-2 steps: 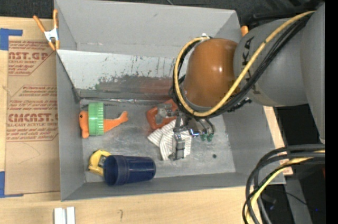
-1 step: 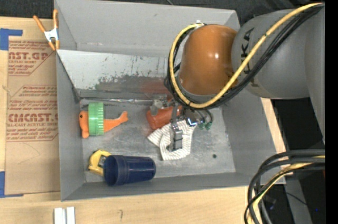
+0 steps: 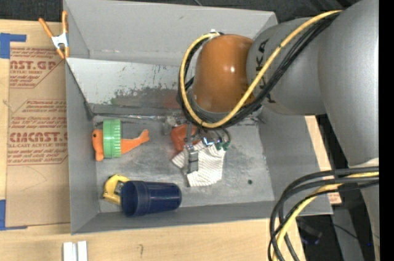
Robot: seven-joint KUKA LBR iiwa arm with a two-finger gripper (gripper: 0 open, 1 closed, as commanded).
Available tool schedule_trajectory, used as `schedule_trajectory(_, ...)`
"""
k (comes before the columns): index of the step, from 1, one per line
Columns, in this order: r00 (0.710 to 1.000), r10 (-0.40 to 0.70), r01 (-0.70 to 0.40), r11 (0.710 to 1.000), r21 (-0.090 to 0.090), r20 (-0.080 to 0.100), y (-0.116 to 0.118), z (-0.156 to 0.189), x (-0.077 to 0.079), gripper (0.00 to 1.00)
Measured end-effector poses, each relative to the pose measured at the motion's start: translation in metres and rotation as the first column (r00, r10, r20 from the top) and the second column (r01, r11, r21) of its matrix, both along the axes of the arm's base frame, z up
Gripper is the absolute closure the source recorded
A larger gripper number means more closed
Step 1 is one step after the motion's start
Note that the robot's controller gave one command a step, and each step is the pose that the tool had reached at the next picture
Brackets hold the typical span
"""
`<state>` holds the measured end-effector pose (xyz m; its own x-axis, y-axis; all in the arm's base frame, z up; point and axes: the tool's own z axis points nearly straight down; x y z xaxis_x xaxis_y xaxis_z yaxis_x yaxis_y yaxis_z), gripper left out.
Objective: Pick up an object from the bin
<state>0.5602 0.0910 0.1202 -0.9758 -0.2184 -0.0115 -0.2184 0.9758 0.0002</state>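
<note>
Where the jaws hang, white crumpled cloth (image 3: 209, 172) just beneath them, their spread impossible to tell.

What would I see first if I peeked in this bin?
The robot arm's shiny orange cover catches the eye first, reaching in from the right, with the end effector low over a white crumpled thing in the middle. Then a dark blue cup lying on its side at the front left, and a green ring around an orange toy at the left.
</note>
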Motion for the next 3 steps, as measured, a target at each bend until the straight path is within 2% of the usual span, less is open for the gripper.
schedule_trajectory(1, 0.999, -0.042, 0.042, 0.999, 0.000, -0.008, -0.003, -0.044, 0.025, 0.00)
schedule_trajectory(2, 0.999, -0.042, 0.042, 0.999, -0.002, -0.011, -0.042, -0.034, 0.021, 0.00)
schedule_trajectory(3, 1.000, 0.000, 0.000, 1.000, -0.002, -0.010, -0.056, -0.050, 0.013, 1.00)
